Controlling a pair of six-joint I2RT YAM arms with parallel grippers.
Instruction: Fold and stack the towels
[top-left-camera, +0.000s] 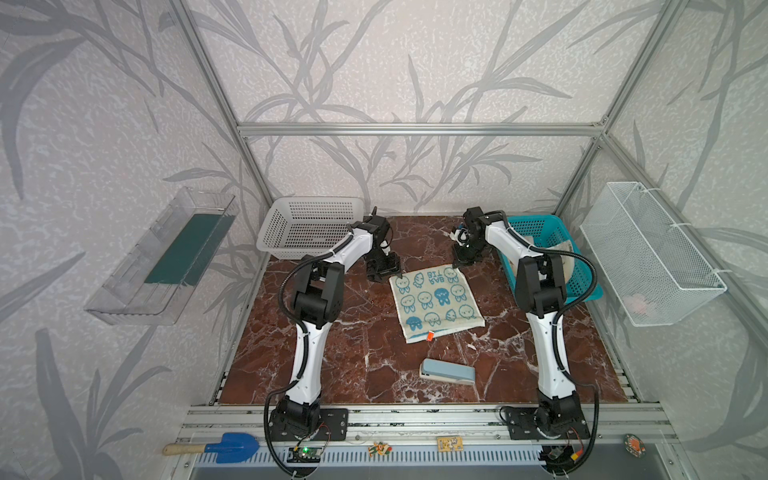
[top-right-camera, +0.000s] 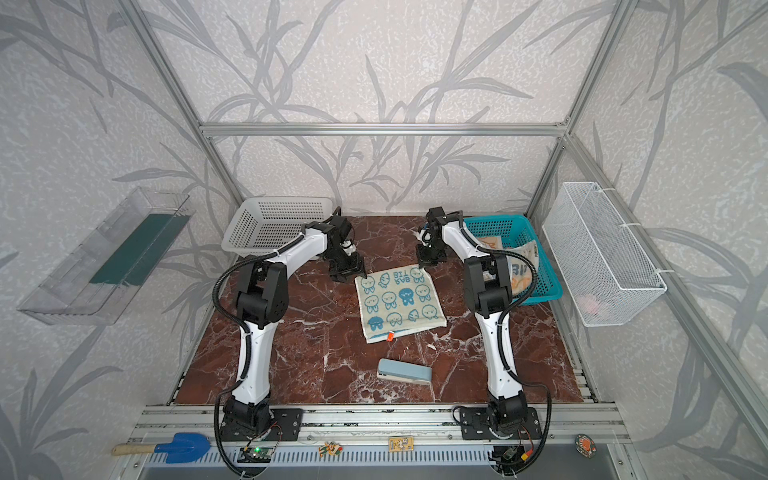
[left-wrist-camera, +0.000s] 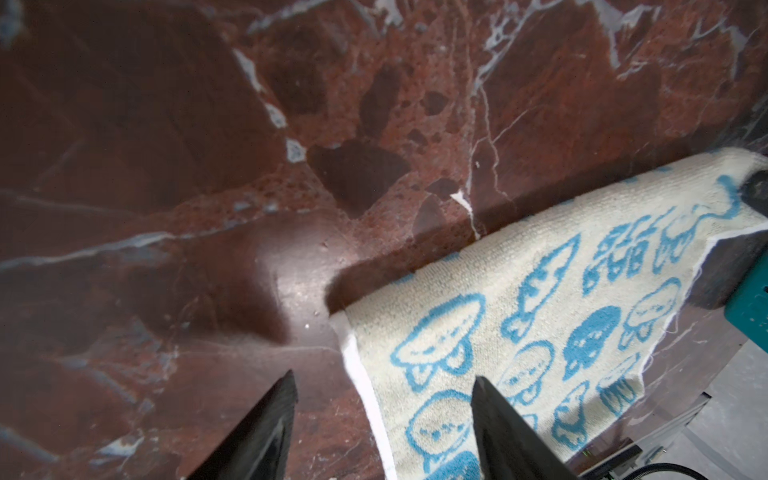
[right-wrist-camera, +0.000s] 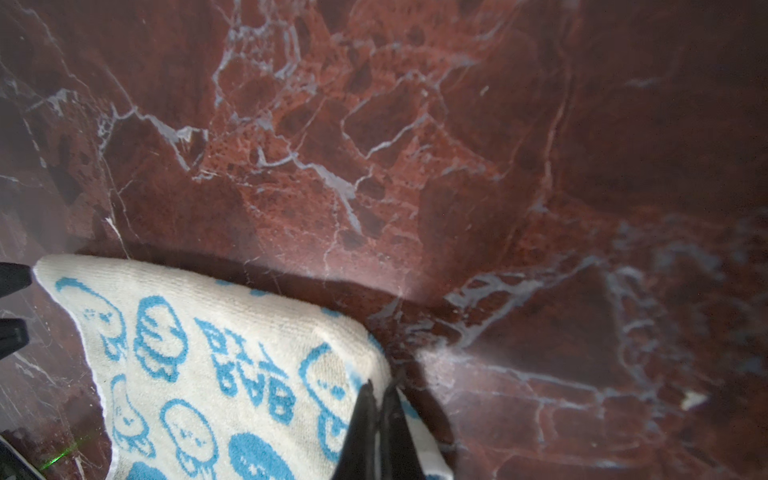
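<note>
A cream towel with blue animal faces (top-left-camera: 436, 303) (top-right-camera: 401, 301) lies flat on the marble table in both top views. My right gripper (top-left-camera: 463, 262) (right-wrist-camera: 380, 386) is shut on the towel's (right-wrist-camera: 208, 353) far right corner, a thin strip of cloth pinched between its fingers. At the far left corner, my left gripper (top-left-camera: 384, 272) (left-wrist-camera: 384, 376) stands open, one finger over the towel (left-wrist-camera: 540, 291) and the other over bare table, the white hem between them. A second towel with orange and blue print (top-right-camera: 519, 266) lies crumpled in the teal basket (top-right-camera: 494, 228).
A white slotted basket (top-left-camera: 307, 226) stands at the back left. A pale blue stapler-like block (top-left-camera: 449, 371) lies near the front of the table. A white wire basket (top-left-camera: 648, 253) hangs on the right wall and a clear tray (top-left-camera: 162, 257) on the left.
</note>
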